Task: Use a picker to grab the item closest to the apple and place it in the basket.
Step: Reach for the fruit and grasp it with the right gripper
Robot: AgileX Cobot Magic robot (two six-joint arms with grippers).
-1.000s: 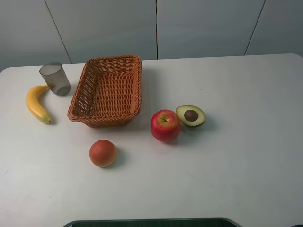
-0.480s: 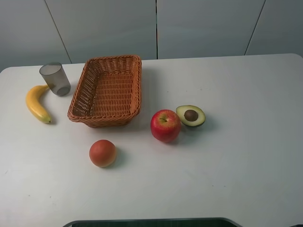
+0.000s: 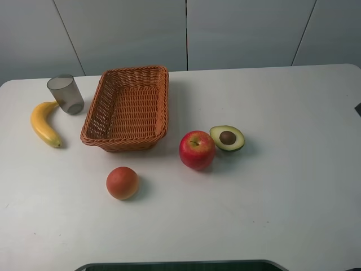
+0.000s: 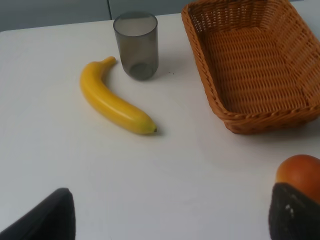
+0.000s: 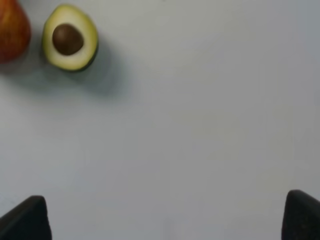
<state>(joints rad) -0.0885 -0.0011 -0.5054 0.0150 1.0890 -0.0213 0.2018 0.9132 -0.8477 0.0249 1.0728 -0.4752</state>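
Observation:
A red apple (image 3: 197,149) stands on the white table near the middle. A halved avocado (image 3: 227,138) with its brown pit up lies just to the apple's right, almost touching it. The right wrist view shows the avocado (image 5: 69,38) and the apple's edge (image 5: 12,31) well ahead of my right gripper (image 5: 165,217), which is open and holds nothing. The brown wicker basket (image 3: 128,108) lies behind and to the left of the apple, with nothing in it. My left gripper (image 4: 170,220) is open above the table near the orange (image 4: 300,172).
An orange (image 3: 122,182) lies in front of the basket. A yellow banana (image 3: 43,124) and a grey cup (image 3: 66,94) are at the far left. A dark sliver of the right arm (image 3: 358,110) shows at the right edge.
A dark sliver of the right arm has come into the exterior view at the right edge. The fruit and the basket have not moved.

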